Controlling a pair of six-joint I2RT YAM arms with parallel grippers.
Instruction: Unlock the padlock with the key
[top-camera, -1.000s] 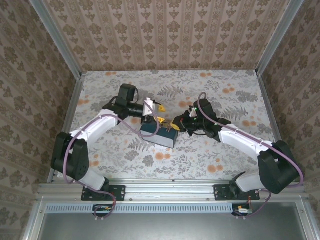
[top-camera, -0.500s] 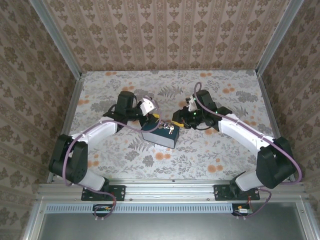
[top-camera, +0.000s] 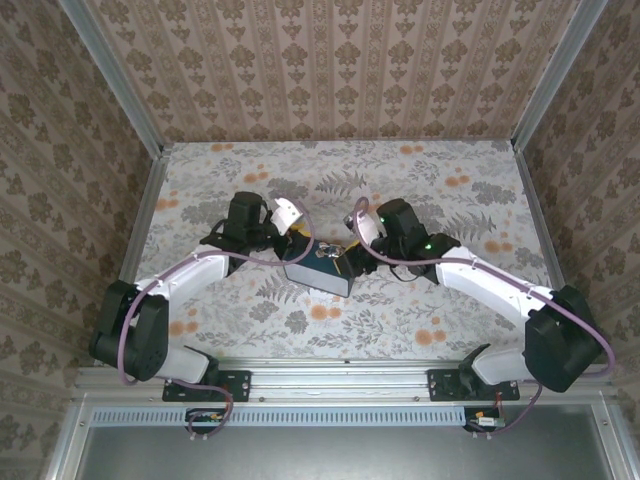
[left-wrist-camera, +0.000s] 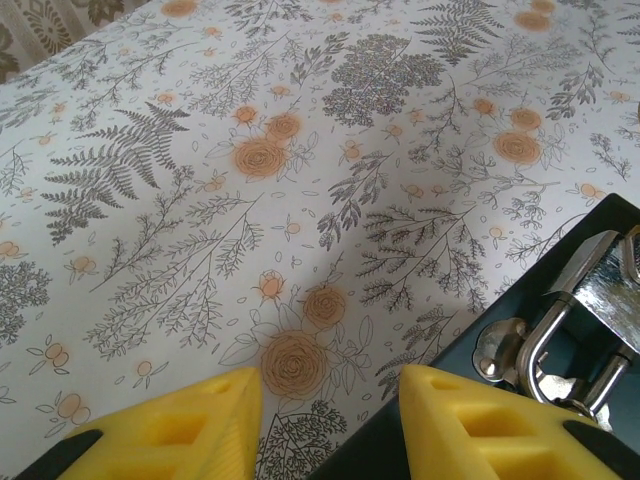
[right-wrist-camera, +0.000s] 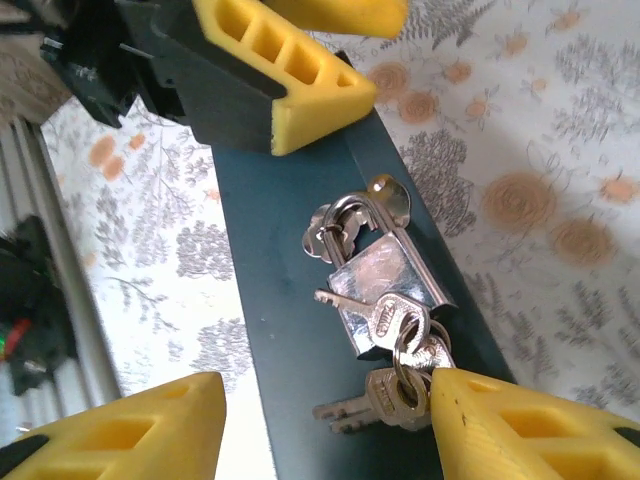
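Mid-table, on top of the dark box (right-wrist-camera: 290, 330), the silver padlock (right-wrist-camera: 385, 275) lies flat, with the key (right-wrist-camera: 372, 402) on its ring at the end nearest the right gripper (right-wrist-camera: 325, 390). That gripper's yellow fingers (right-wrist-camera: 130, 430) are spread wide, key between them, touching neither. Left gripper (left-wrist-camera: 330, 380) is at the box's left end, fingers apart; cannot tell whether they clamp the box.

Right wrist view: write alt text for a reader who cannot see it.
A silver padlock with a ring of keys at its lower end lies on a dark teal box, between the yellow fingers of the open right tool. The left tool sits at the box's far end.
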